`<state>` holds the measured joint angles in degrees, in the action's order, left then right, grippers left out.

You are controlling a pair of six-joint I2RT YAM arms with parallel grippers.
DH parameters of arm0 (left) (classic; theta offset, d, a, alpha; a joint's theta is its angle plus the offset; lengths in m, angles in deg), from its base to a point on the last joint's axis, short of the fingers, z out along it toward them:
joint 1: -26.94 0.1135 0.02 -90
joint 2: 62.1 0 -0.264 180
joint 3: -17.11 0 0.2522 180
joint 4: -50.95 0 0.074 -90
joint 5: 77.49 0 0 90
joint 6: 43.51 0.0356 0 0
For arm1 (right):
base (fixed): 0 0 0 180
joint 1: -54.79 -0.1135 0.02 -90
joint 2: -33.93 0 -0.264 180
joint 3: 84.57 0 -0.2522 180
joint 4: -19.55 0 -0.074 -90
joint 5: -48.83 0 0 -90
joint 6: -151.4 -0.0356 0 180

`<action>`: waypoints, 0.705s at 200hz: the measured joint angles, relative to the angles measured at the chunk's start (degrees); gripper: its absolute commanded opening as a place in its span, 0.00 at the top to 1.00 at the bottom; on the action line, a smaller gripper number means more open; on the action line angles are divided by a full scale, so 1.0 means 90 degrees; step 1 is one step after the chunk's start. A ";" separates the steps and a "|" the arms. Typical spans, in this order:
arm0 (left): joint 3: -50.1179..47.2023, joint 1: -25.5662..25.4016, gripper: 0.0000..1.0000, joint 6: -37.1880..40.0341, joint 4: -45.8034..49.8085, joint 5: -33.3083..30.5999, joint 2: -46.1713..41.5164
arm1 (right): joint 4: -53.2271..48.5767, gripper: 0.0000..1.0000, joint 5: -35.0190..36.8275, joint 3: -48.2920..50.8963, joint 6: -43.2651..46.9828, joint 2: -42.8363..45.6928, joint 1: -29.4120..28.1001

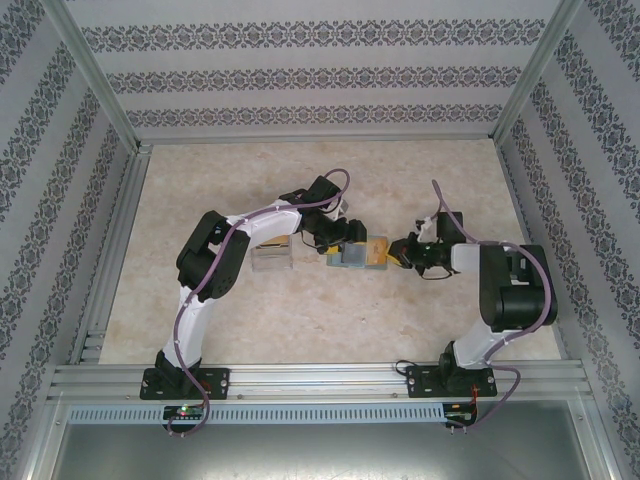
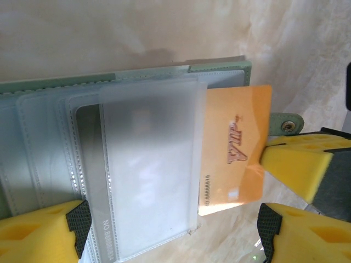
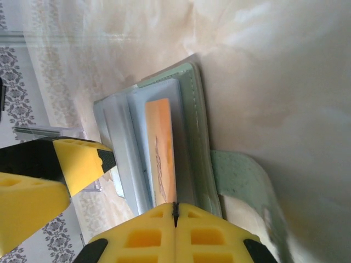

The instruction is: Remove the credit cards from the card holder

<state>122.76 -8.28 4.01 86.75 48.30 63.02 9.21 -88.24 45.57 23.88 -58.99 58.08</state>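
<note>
The grey-green card holder (image 1: 350, 258) lies open on the table between both arms, its clear sleeves (image 2: 148, 164) facing up. An orange credit card (image 2: 236, 148) marked VIP sticks halfway out of a sleeve toward the right. My right gripper (image 3: 175, 211) is shut on that card's outer edge (image 3: 162, 148); one of its yellow fingers (image 2: 296, 164) covers the card's rim. My left gripper (image 2: 175, 235) hangs open over the holder's left part, one finger by its left end and the other near its middle. A grey numbered card (image 2: 90, 181) stays inside another sleeve.
A clear plastic box (image 1: 272, 258) stands just left of the holder, under the left arm. The holder's snap tab (image 2: 285, 123) juts out to the right beside the card. Metal frame rails (image 1: 110, 250) and patterned walls close in the beige table (image 1: 330, 320).
</note>
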 measured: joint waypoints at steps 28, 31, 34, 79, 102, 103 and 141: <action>0.0000 0.0000 0.18 0.0002 0.0000 0.0002 0.0000 | -0.0155 1.00 0.0000 0.0032 0.0073 0.0386 0.0170; 0.0000 0.0000 0.18 0.0000 0.0002 0.0000 0.0000 | -0.0168 1.00 0.0000 0.0032 0.0075 0.0425 0.0182; 0.0000 0.0000 0.18 0.0002 0.0000 0.0002 0.0000 | -0.0185 1.00 0.0000 0.0032 0.0083 0.0459 0.0199; 0.0007 0.0007 0.16 0.0002 0.0007 0.0002 -0.0002 | -0.0391 1.00 0.0012 0.0078 0.0170 0.1083 0.0206; 0.0024 0.0039 0.13 0.0002 0.0085 -0.0010 -0.0041 | -0.0527 1.00 0.0066 0.0085 0.0170 0.1481 0.0204; 0.0024 0.0039 0.12 0.0002 0.0095 -0.0007 -0.0044 | -0.0532 1.00 0.0068 0.0085 0.0170 0.1496 0.0204; 0.0024 0.0257 0.01 0.0061 0.0393 -0.0204 -0.0556 | -0.0899 1.00 0.0386 0.0015 0.0219 0.2098 -0.0053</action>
<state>122.98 -5.97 4.55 90.29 46.46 58.01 1.13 -84.77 45.70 25.85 -40.11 57.60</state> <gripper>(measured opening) 0.947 0.057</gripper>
